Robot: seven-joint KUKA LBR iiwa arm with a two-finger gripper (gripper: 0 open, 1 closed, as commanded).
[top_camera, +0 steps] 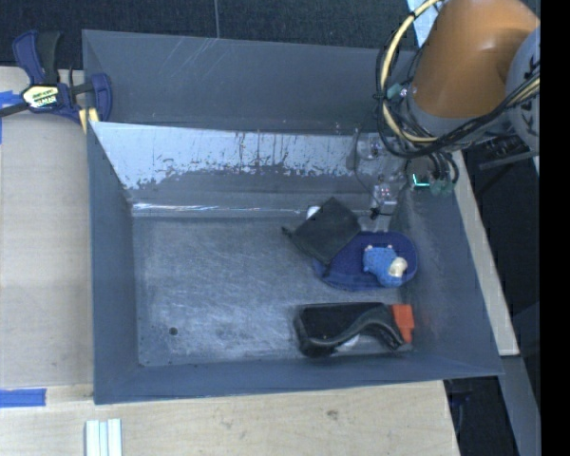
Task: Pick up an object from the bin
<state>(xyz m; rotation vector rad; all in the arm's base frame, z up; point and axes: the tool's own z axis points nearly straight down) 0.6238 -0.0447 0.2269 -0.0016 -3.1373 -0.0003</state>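
The end effector [384, 200] hung near the bin's [109, 255] back right corner, and I could not tell whether it was wide or narrow. Just below it lay a blue round thing [347, 272], touching a dark flat pad [323, 231]. A black tool with an orange end [347, 328] hugged the front wall, and bare floor stretched leftward.

The left half of the bin floor [209, 293] is bare, with lots of room. On the right, a black pad [323, 231], a blue toy [361, 272] and a black tool [347, 329] crowd close together.
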